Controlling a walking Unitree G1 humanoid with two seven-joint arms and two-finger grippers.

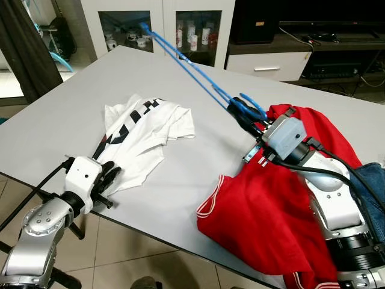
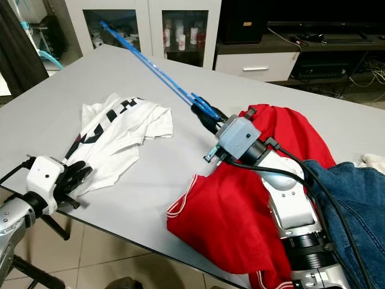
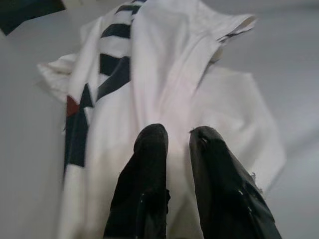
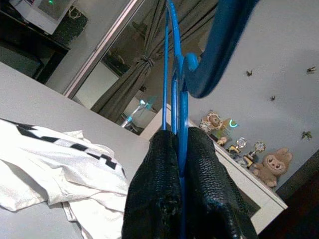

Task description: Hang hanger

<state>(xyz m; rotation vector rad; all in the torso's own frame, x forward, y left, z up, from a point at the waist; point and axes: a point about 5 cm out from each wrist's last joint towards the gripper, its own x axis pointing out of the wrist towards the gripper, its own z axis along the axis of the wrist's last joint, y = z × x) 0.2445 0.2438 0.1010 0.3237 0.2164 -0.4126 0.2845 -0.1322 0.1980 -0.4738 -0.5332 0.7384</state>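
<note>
Nearest, at the worktop's point(image 1: 180, 180) front edge, the left pincer point(image 3: 177, 137) is resting over the hem of the white striped shirt point(image 1: 144, 129), its fingers standing narrowly apart with nothing between them. Beside it to the right, the red garment point(image 1: 271, 205) is lying partly under the right arm. Further in, the right pincer point(image 4: 178, 144) is gripping the blue hanger point(image 1: 192, 69) near its hook end, fingers closed on the wire. The hanger's long axis is running up and away from that pincer toward the far cabinet point(image 1: 162, 24), so the right arm is carrying the task.
</note>
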